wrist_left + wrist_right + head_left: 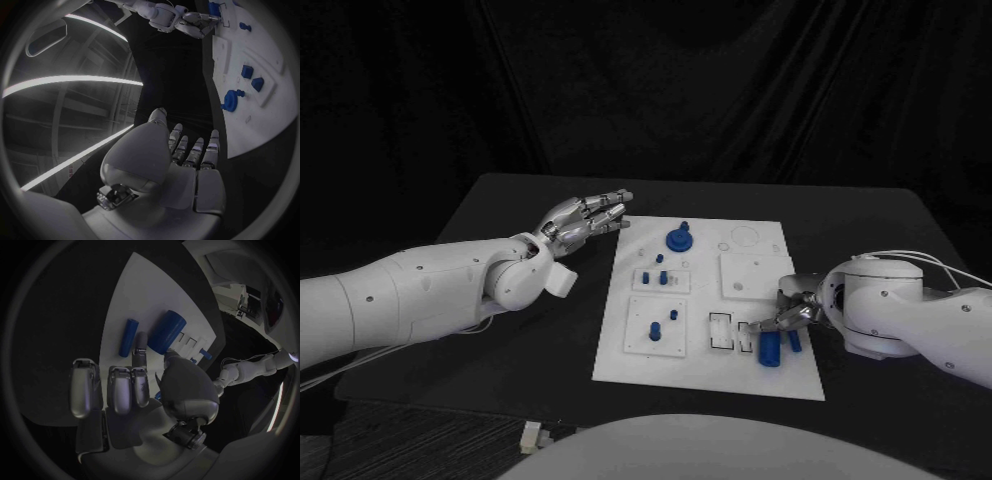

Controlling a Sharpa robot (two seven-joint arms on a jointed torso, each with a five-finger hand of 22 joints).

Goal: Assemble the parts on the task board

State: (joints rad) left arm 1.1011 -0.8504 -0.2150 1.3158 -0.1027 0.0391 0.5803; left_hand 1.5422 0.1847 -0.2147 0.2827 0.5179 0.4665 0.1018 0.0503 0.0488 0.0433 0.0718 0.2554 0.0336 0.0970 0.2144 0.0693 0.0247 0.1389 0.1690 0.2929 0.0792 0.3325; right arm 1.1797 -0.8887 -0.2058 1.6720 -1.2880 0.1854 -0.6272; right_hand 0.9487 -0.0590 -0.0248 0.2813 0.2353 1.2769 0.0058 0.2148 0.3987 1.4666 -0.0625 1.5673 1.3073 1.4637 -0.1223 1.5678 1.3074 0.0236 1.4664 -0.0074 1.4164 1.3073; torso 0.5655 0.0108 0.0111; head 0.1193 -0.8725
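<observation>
Beside task board (711, 372) right edge, right hand (788, 312), blue cylinder (770, 347)

A white rectangular board (711, 310) lies mid-frame on the black table. Near its top stands a round blue knob (679, 239); small blue pegs (661, 275) stand left of centre. Two blue cylinders (770, 347) lie at its lower right.

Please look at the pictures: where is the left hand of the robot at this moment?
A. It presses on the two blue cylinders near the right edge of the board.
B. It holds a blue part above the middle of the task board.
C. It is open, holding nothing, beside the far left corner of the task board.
C: the left hand has its fingers stretched out with nothing in them, just off the far left corner of the task board.
</observation>
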